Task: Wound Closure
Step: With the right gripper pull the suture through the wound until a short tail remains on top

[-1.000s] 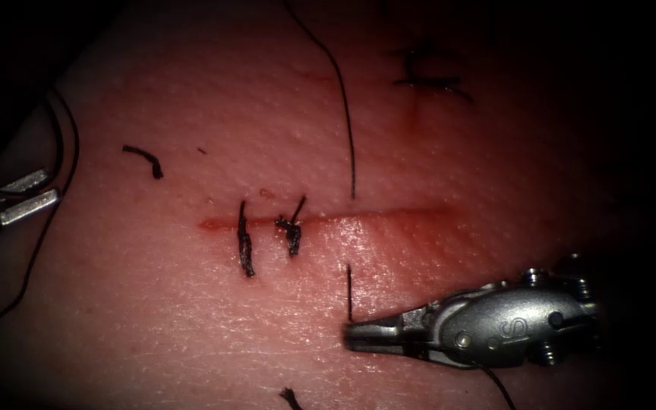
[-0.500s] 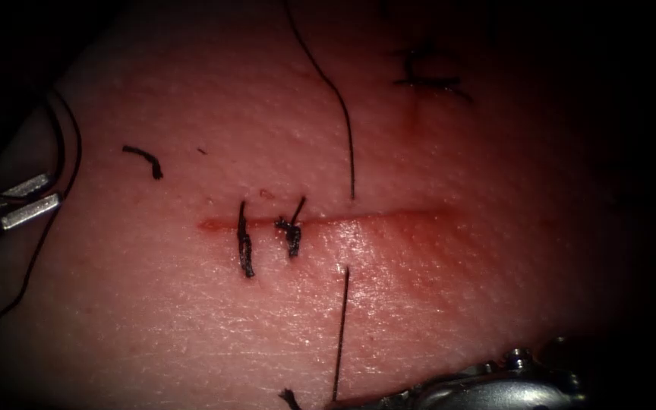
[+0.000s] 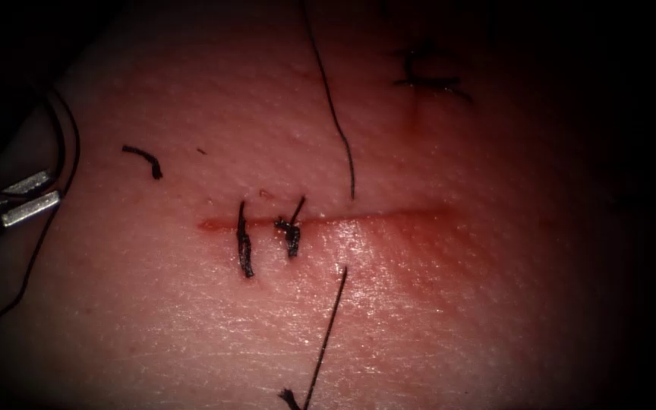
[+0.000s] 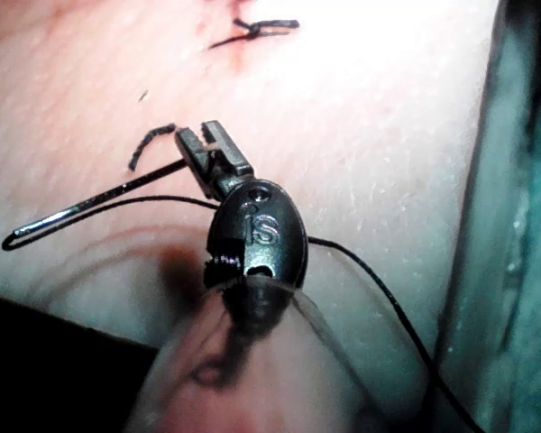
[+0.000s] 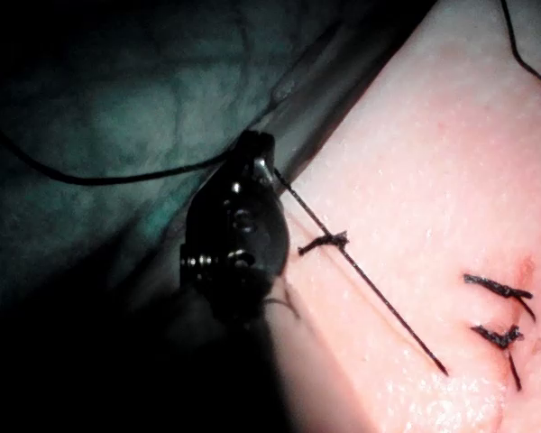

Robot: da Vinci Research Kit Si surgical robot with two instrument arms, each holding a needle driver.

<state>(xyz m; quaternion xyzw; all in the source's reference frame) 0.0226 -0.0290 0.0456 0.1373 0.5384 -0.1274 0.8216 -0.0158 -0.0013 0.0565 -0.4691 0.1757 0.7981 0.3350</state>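
Observation:
My left tool (image 3: 53, 187) rests at the far left of the tissue (image 3: 457, 304), well left of the cut (image 3: 389, 216). In the left wrist view its jaws (image 4: 198, 137) are shut on the needle (image 4: 99, 200), which lies free above the tissue with thread trailing from its end. The thread (image 3: 335, 114) goes into the tissue above the cut, right of two stitches (image 3: 245, 243), and comes out below as a taut strand (image 3: 326, 334). My right tool (image 5: 260, 144) is shut on that strand (image 5: 370, 289) off the tissue's near edge.
A second knotted stitch (image 3: 292, 231) crosses the cut. Cut ends of thread lie at the upper left (image 3: 146, 157) and near edge (image 3: 290, 396). An older stitch (image 3: 427, 76) sits at the upper right. Green cloth (image 5: 117, 99) borders the tissue.
My right tool has moved down and out of the endoscope view, pulling thread through; the strand below the cut has grown longer. The left tool has stayed put.

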